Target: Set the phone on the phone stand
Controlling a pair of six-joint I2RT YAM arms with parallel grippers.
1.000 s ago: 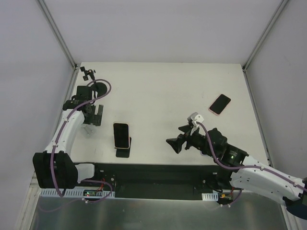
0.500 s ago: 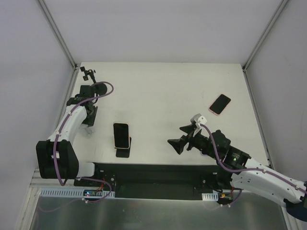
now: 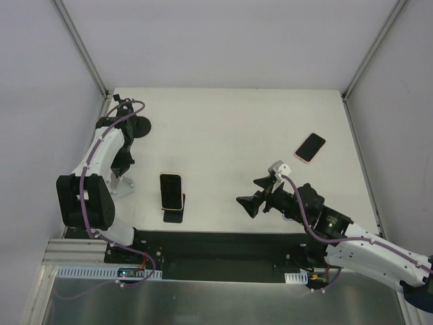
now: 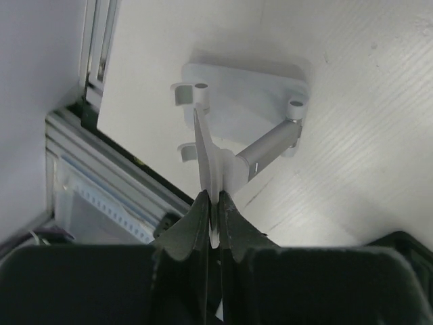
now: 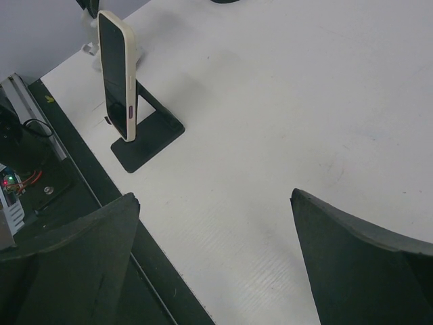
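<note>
- White table [image 3: 230, 122], grey walls around it;
- your left gripper [image 4: 213, 198] is pressed shut on the thin plate of the white phone stand [image 4: 243, 84], at the table's left edge;
- your right gripper [image 5: 215, 198] is spread wide, holding nothing;
- cream-edged phone [image 5: 115, 74] stands propped on the black stand [image 5: 149, 139], near the front edge;
- pink-cased phone [image 3: 310, 147] lies flat, far right.

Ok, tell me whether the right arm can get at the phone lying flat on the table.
Probably yes. The right gripper is open and empty, and the flat phone lies on the right half of the table with nothing between them.
</note>
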